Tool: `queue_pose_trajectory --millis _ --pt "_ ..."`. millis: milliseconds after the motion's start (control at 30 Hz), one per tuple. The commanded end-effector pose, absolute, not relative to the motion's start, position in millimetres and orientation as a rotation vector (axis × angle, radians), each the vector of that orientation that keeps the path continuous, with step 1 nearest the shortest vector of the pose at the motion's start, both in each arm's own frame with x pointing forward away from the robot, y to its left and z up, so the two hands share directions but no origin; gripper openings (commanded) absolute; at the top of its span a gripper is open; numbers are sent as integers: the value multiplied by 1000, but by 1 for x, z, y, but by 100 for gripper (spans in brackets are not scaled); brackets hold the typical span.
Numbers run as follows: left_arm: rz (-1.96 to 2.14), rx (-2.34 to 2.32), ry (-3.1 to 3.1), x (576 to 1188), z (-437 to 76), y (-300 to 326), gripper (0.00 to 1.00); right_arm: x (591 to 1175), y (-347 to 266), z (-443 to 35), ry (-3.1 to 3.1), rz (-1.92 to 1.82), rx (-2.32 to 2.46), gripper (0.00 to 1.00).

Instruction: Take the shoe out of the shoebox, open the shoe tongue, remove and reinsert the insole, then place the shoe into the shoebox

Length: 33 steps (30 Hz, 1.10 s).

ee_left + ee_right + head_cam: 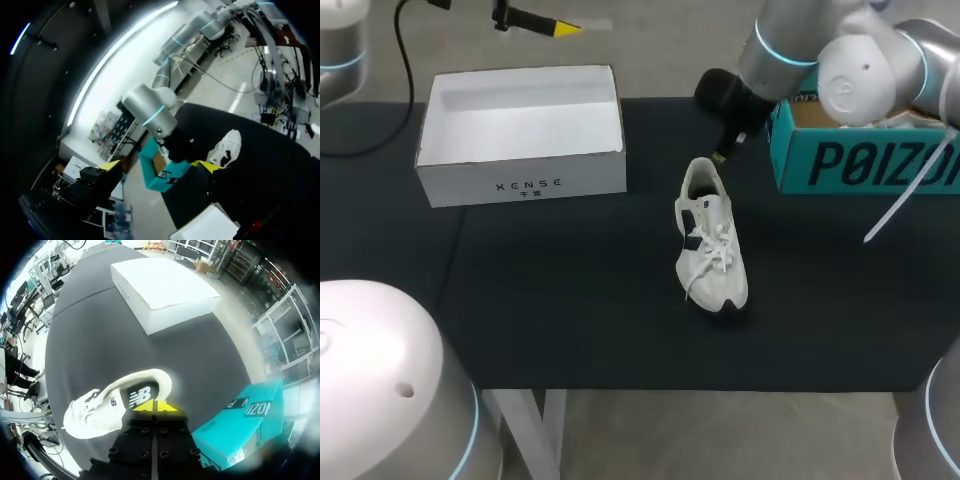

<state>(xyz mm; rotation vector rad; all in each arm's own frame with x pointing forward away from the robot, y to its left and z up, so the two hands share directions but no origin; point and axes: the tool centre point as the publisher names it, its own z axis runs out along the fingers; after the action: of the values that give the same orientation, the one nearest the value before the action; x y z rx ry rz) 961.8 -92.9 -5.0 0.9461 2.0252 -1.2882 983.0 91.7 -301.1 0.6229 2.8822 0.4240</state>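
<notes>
A white shoe (710, 242) lies on the black table, toe toward the front edge and laces up. In the right wrist view the shoe (100, 412) has its dark insole (141, 395) showing in the heel opening. My right gripper (724, 154) hovers at the heel; its yellow tips (155, 405) are shut together with nothing between them, just over the heel collar. The open white shoebox (520, 140) stands empty at the back left. My left gripper (159, 165) is held high behind the shoebox, open wide, and its yellow tip (563, 28) shows at the back.
A teal box (865, 150) stands at the back right, close beside my right arm (790, 50). The black table cover (570, 300) stretches bare between the shoebox and the shoe and on to the front edge.
</notes>
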Motion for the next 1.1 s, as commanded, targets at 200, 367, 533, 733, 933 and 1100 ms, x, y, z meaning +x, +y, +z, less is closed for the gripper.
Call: queue_pose_trajectory --millis 200,367,533,733,933,1100 --pt "-1285 945 2026 961 -5 -93 100 985 94 -302 2886 419 622 0" --pt "-1285 945 2026 961 -5 -93 100 990 101 -314 2842 407 447 0" --pt "-1285 945 2026 961 -5 -93 100 999 104 -314 2858 426 289 0" --pt "-1285 945 2026 961 -5 -93 100 1009 106 -312 2879 367 197 30" --pt "-1285 945 2026 961 -5 -93 100 1014 109 -312 2894 321 167 33" --pt "-1285 945 2026 961 -5 -93 100 1009 116 -318 2903 273 121 36"
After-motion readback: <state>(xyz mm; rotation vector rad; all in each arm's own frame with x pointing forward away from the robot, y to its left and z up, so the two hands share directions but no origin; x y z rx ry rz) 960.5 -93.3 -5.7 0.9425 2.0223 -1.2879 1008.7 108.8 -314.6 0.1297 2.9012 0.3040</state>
